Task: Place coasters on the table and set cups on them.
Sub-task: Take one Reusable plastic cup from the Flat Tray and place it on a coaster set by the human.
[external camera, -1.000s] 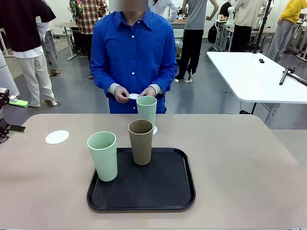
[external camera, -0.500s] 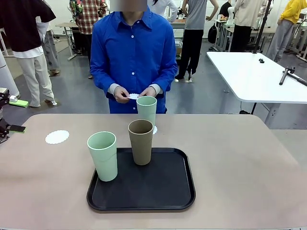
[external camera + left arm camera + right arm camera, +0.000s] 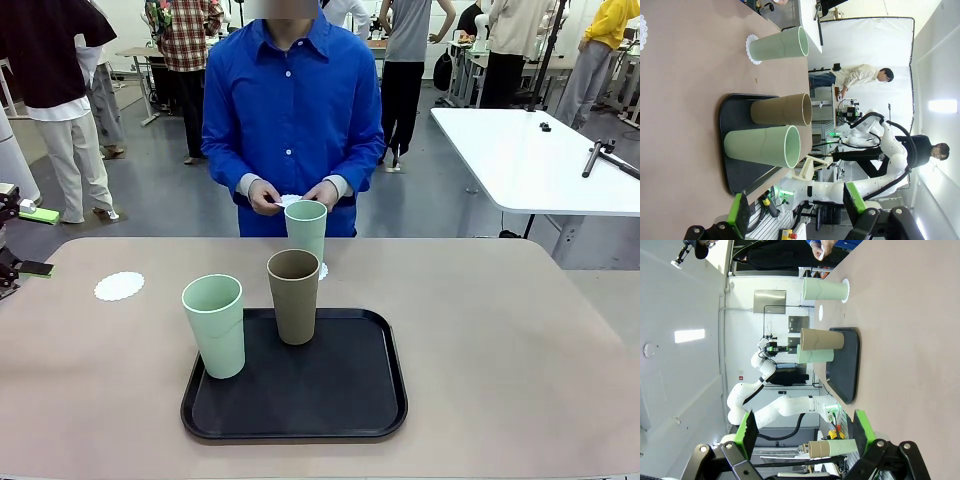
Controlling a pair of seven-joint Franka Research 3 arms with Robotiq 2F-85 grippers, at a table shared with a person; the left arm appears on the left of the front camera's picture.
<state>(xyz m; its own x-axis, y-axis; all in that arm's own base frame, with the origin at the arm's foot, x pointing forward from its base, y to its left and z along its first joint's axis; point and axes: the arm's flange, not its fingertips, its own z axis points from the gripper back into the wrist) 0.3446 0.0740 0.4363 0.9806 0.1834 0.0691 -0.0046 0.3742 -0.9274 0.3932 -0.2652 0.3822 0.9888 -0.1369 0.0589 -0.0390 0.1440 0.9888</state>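
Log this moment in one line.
far cup on coaster; brown cup on tray; hand holds another coaster; left gripper open; right gripper open

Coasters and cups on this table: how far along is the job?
Done: the far mint green cup stands on its coaster, and a bare coaster lies on the table. In hand: the person's hands hold the third coaster. Left: the brown cup and the near mint green cup stand on the black tray. The left gripper and the right gripper are open, empty.
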